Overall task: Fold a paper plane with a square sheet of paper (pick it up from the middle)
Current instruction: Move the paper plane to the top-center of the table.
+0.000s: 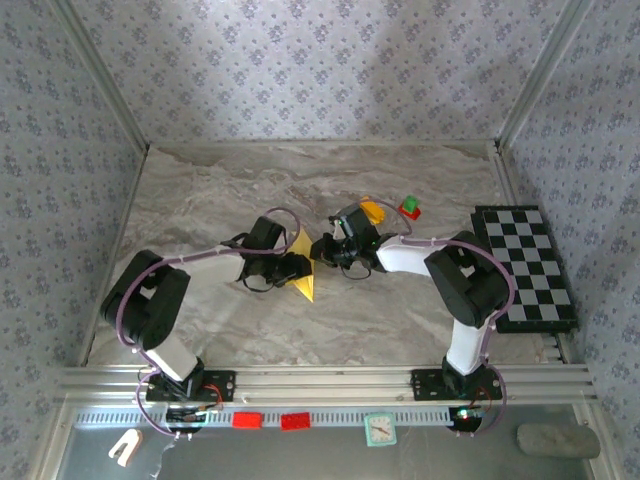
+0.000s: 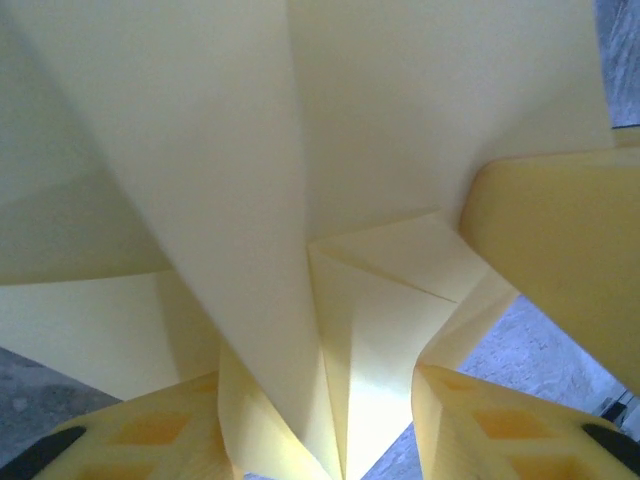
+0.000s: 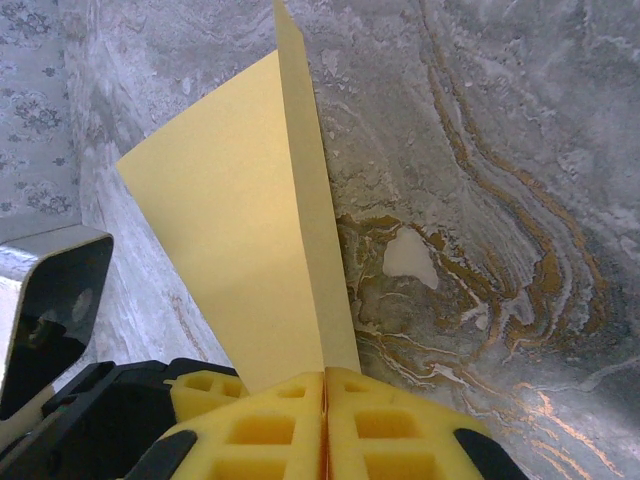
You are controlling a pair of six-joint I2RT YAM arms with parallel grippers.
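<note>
- The paper plane [image 1: 303, 266], yellow and creased, is between my two grippers over the middle of the table [image 1: 400, 310].
- My right gripper [image 3: 325, 385] is pressed together, pinching its folded edge.
- My left gripper [image 2: 320, 440] has fingers either side of the folds; whether they grip, I cannot tell.

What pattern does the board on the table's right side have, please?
The board has black-and-white checks, clearest in the top external view.

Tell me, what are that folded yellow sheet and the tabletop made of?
The folded yellow sheet looks like thin matte paper: its creases are sharp and its edges fine. The tabletop looks like grey veined marble, though it may be a printed laminate.
</note>
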